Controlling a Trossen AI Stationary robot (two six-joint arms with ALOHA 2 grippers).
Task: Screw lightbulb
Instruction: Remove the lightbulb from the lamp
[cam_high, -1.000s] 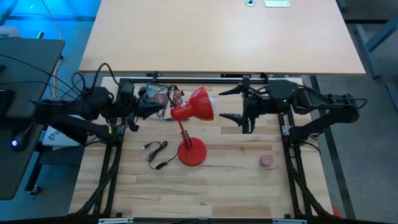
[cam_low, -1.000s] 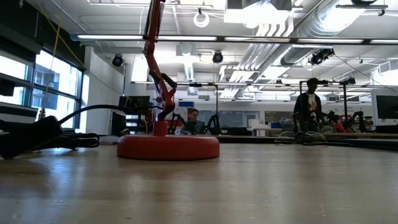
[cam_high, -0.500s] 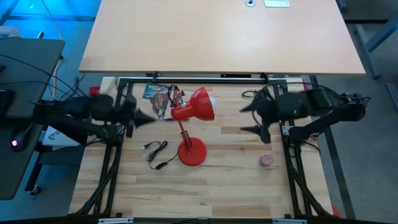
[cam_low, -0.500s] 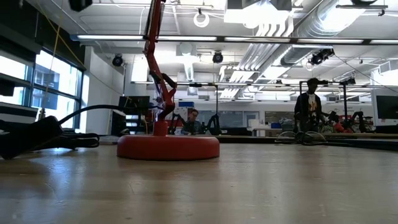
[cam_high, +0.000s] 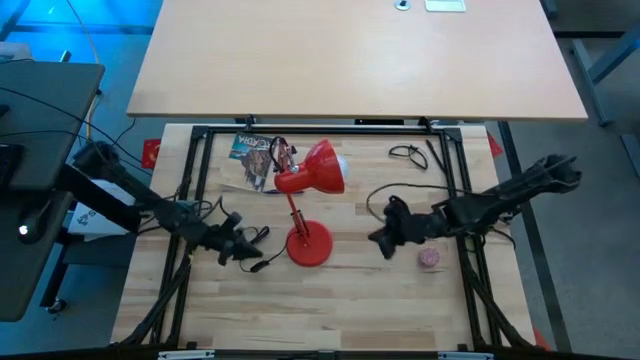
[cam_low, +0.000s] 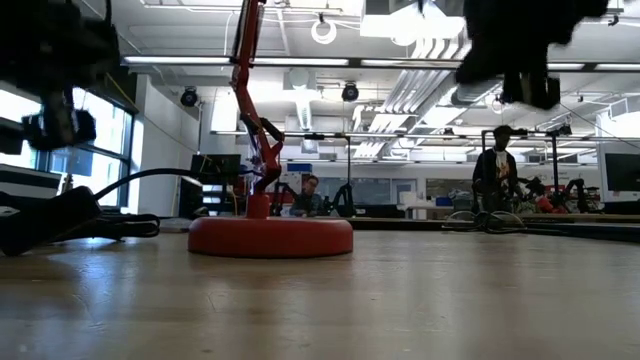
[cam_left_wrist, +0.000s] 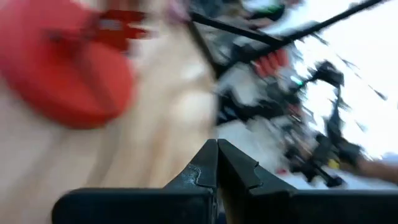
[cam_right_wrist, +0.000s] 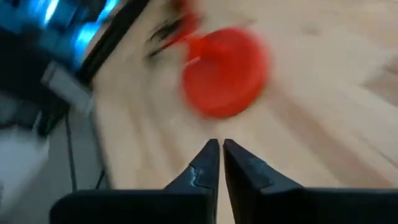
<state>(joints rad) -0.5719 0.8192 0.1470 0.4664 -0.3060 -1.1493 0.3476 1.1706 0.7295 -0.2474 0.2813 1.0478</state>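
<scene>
The lightbulb sits in the red lamp's shade. Left gripper and right gripper, fingers clenched empty, flank the lamp base; the near bench lies open.

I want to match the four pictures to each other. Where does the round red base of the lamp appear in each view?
High view: the lamp base lies at the table's centre, between both grippers.
Low view: left of centre, on the tabletop.
Left wrist view: upper left, blurred.
Right wrist view: upper centre, blurred.
Shared landmark: the wooden tabletop.
</scene>
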